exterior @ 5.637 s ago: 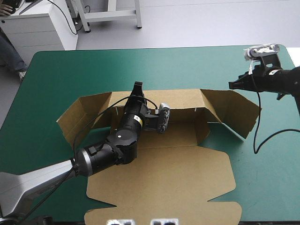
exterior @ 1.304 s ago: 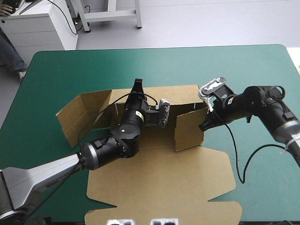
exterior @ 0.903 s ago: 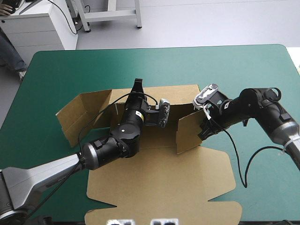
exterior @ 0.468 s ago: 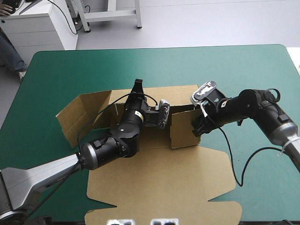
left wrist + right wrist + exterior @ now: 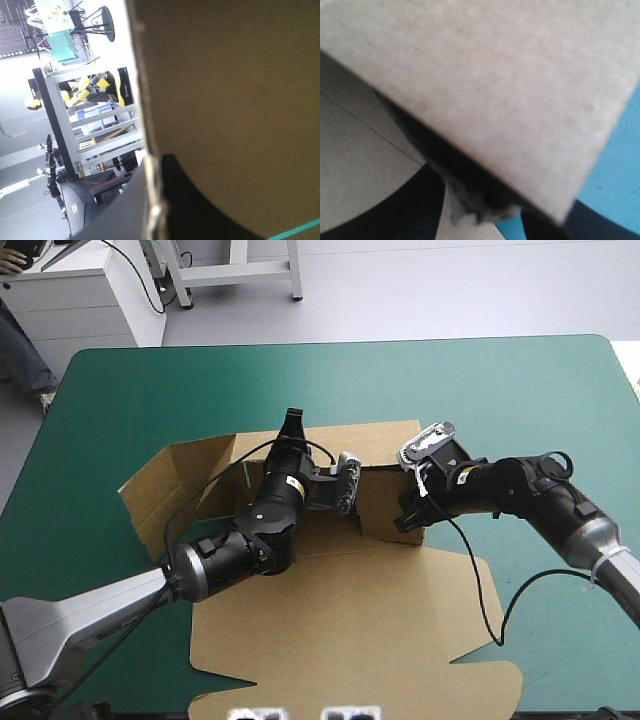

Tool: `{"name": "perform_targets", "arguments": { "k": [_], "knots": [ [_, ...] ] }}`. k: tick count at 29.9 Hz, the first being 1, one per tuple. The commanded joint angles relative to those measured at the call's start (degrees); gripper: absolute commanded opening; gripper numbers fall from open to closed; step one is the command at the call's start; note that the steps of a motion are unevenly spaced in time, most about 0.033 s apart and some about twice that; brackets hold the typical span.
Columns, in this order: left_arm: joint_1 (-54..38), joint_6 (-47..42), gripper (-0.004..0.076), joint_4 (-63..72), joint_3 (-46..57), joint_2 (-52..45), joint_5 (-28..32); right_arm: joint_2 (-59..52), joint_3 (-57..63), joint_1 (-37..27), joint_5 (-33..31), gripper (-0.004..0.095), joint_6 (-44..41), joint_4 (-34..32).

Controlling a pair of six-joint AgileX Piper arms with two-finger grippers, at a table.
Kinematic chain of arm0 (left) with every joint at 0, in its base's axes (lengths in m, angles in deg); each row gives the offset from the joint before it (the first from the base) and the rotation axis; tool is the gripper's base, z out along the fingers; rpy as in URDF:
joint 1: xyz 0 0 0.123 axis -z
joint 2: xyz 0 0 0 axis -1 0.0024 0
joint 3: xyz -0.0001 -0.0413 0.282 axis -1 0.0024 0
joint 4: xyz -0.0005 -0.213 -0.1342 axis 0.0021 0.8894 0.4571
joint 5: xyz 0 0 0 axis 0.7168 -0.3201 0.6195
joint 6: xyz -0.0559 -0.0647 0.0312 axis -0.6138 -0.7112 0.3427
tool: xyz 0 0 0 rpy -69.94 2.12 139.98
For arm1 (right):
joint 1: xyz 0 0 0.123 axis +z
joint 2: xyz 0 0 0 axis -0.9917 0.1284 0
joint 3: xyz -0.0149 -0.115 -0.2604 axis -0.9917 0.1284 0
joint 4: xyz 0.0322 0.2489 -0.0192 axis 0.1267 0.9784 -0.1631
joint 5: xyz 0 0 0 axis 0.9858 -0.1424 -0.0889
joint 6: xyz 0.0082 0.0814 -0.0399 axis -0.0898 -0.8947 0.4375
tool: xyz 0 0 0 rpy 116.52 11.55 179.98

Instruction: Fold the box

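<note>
Brown cut-board box point(image 5: 350, 610), right flap point(image 5: 378, 502) upright.
Left hand point(image 5: 292, 421) clamped on far wall point(image 5: 360, 443); right hand point(image 5: 405, 518) just right of flap, grip not tellable.

Even overhead light is washing teal-green cover point(image 5: 120, 390); box point(image 5: 225, 100) is showing dim, backlit in L wrist view, glare behind.

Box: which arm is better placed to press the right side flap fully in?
Right. The right gripper is up against that raised flap; the left gripper is clamped on the box's rear wall.
</note>
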State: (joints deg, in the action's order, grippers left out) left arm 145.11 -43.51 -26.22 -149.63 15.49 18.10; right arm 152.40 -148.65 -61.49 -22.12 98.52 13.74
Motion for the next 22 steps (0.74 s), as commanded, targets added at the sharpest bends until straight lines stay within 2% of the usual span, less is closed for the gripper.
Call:
{"name": "perform_targets", "arguments": {
  "k": [1, 7, 16, 18, 21, 22],
  "knots": [
    [0.2, 0.4, -0.0008, 0.3, -1.5, -1.9, 1.2, -1.3, 1.1, 0.1, 9.1, 0.0393, -2.9, -0.4],
    [0.2, 6.5, -0.0008, 6.6, -1.5, -1.9, 1.2, -1.3, 5.2, 0.1, 18.2, 0.0350, -3.7, -0.1],
    [0.2, 6.5, -0.0008, 6.5, -1.5, -1.9, 3.6, -1.2, 9.6, 0.2, 29.2, 0.0329, -5.2, 0.1],
    [0.2, 6.5, -0.0008, 6.5, -1.5, -1.9, 4.1, -1.2, 9.8, 0.2, 28.9, 0.0222, -5.2, 0.5],
    [0.2, 6.2, -0.0008, 6.5, -1.5, -1.9, 4.8, -1.2, 9.8, 0.2, 28.2, -0.0018, -5.3, 1.3],
    [0.2, 5.9, -0.0008, 6.5, -1.5, -1.9, 5.0, -1.2, 9.8, 0.2, 28.2, -0.0002, -5.3, 1.9]
  ]
}}
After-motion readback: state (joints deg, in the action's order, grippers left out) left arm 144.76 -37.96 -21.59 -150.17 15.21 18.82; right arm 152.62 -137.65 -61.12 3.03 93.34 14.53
